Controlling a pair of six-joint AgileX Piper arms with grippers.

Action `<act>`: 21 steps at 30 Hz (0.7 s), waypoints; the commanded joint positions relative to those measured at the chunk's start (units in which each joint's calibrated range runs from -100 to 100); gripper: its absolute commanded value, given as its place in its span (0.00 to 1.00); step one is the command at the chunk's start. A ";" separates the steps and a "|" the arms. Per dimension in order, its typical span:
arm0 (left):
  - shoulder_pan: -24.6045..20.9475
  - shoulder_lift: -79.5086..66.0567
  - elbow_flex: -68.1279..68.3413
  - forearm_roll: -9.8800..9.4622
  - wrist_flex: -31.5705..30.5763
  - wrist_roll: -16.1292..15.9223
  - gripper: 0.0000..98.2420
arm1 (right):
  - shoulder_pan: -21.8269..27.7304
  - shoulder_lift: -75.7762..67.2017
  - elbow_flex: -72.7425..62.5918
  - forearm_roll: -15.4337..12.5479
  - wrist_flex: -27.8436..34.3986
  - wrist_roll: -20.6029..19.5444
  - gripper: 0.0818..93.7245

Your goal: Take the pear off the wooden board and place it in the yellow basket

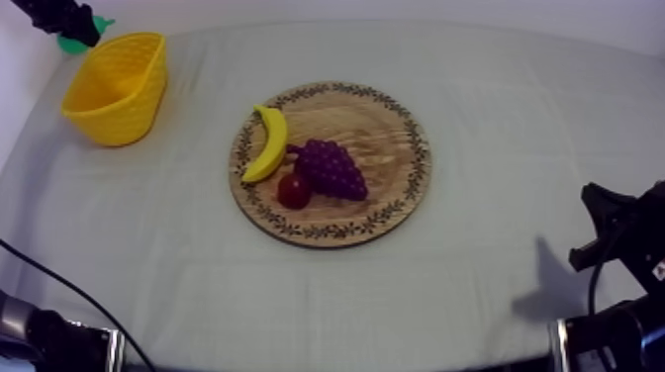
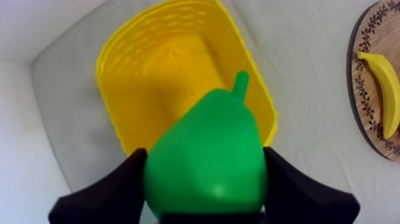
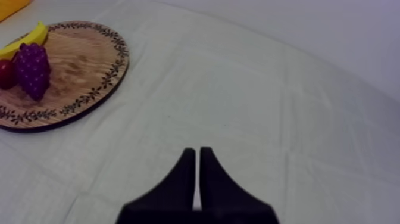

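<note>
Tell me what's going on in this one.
The left gripper is shut on the pear and holds it at the basket, off the board. The pear is not yet inside. The banana, grapes and small red fruit lie on the board. The right gripper is shut on nothing, low over the cloth.

The basket (image 1: 119, 109) at the far left is open-topped, and what shows of its inside is bare. The pear (image 2: 208, 155), clamped in the left end effector (image 2: 205, 158), hangs over its mouth and blocks that way in. Bare counter (image 1: 515, 119) lies between basket and board (image 1: 386, 148). Banana (image 1: 267, 143), grapes (image 1: 332, 168) and small red fruit (image 1: 294, 190) crowd the board's left half; its right half is bare. Right of the board the counter is open as far as the right end effector (image 3: 197, 156) at the near right.
</note>
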 commanded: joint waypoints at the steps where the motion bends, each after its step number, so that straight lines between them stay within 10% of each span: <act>1: -0.23 0.97 -0.70 0.08 0.18 -0.04 0.59 | -0.03 -0.04 0.00 -0.01 0.01 0.03 0.00; 21: -1.87 24.46 -15.45 3.10 -3.20 1.40 0.66 | -0.03 -0.04 0.00 -0.01 0.01 0.03 0.00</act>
